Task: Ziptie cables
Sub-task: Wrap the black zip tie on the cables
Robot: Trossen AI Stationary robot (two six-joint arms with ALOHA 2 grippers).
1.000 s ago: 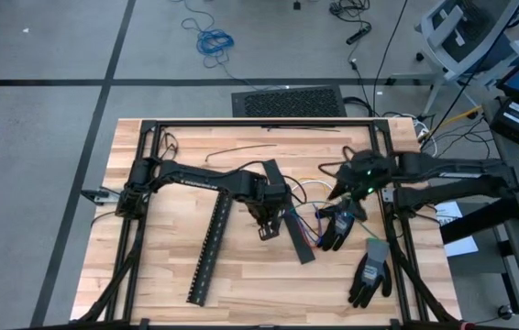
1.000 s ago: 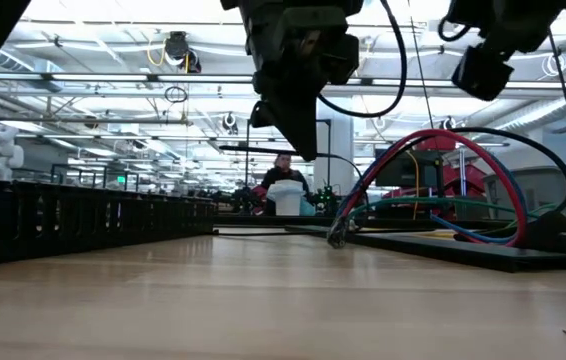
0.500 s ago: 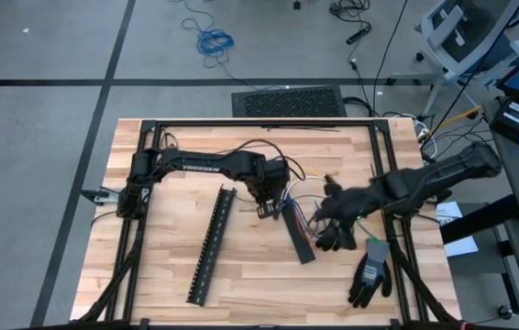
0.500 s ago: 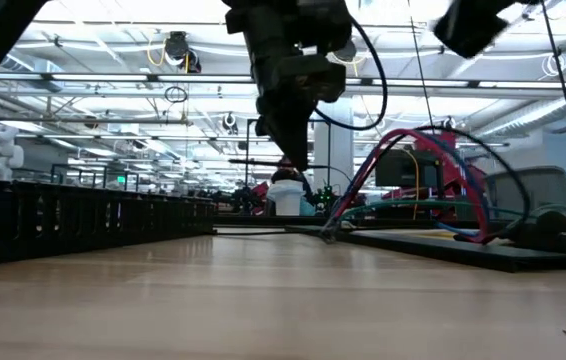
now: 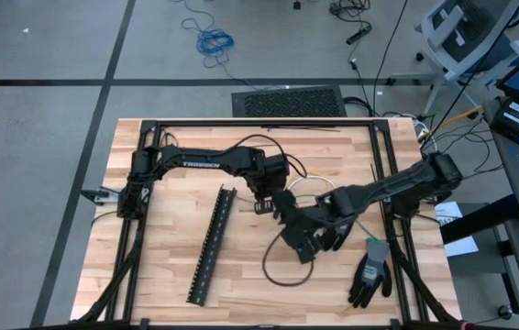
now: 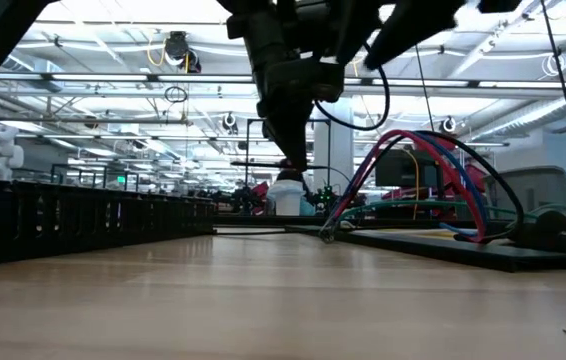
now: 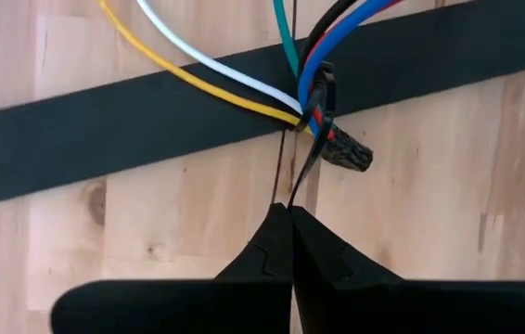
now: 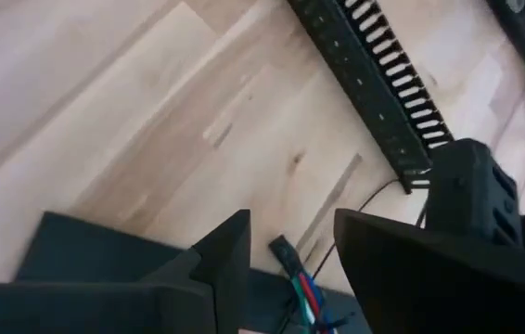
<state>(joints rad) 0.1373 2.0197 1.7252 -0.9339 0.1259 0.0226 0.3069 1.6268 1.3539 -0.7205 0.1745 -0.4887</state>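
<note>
Black and flat, a strip (image 7: 151, 121) lies on the wooden table (image 5: 168, 266) with the cables (image 7: 323, 56) bunched across it, cinched by a dark ziptie (image 7: 323, 97). Left tool (image 7: 288, 243) is pressed together, pinching the ziptie's thin tail. Right tool (image 8: 290, 246) hangs spread above the bundle, beside the slotted strip (image 8: 374, 74).

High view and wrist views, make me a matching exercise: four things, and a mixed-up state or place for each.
1 left claw
2 right claw
3 slotted strip
4 glove

A open, gripping nothing
B at the table's right front edge
C shut on the zip tie tail
D lying diagonally, left of centre

Pairs: 1-C, 2-A, 3-D, 4-B
</note>
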